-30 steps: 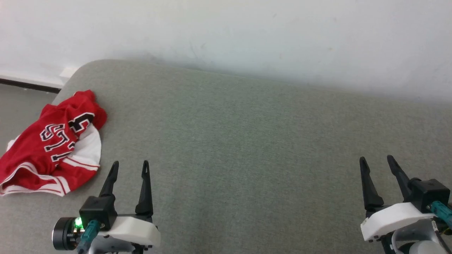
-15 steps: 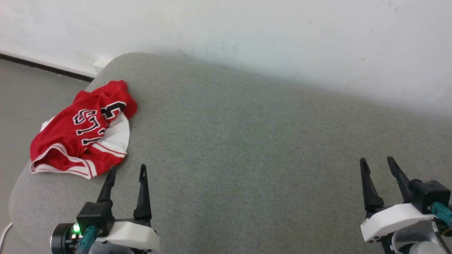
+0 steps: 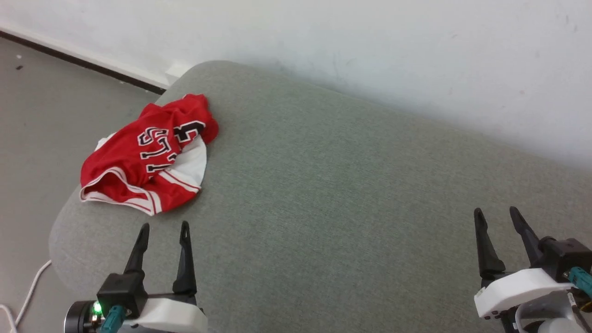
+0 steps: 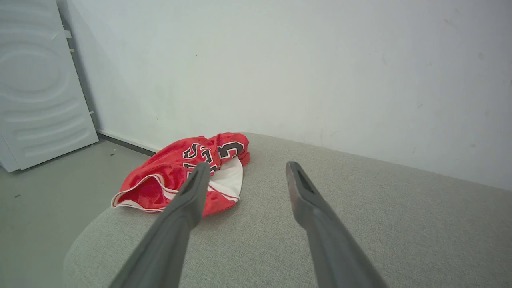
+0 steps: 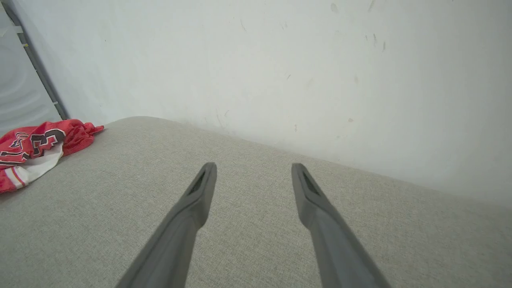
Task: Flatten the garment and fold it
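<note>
Before us lies a wide grey fabric-covered pad (image 3: 347, 194) with a rounded corner at ten o'clock, set against a scuffed white wall (image 3: 370, 41) at twelve. At nine o'clock we see grey floor (image 3: 37, 115) edged by a dark skirting strip (image 3: 83, 64), a white cable (image 3: 31, 289) at eight, and a ribbed white panel (image 4: 36, 80) standing on the floor by the wall.

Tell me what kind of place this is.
Probably an indoor room, perhaps a laundry corner: a grey fabric-covered pad against a white wall, a crumpled red garment on it, and a white embossed panel, maybe an appliance.
</note>
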